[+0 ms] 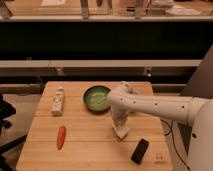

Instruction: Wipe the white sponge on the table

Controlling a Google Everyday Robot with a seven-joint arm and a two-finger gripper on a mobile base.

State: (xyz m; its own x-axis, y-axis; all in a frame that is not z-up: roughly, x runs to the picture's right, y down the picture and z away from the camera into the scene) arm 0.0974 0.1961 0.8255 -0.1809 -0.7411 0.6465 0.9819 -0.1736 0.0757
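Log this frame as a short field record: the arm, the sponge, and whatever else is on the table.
table: light wood
end effector: pointing down near the table's middle, directly over the white sponge
white sponge: on the table, on the near side of the green bowl
green bowl: upright, toward the far edge
white bottle: lying down, picture left
orange item: lying down, near left
black object: near right
grip on sponge: cannot tell

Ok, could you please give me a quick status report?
Gripper low over mid table. White sponge at its tip. Green bowl close behind, black object nearby, neither touching.
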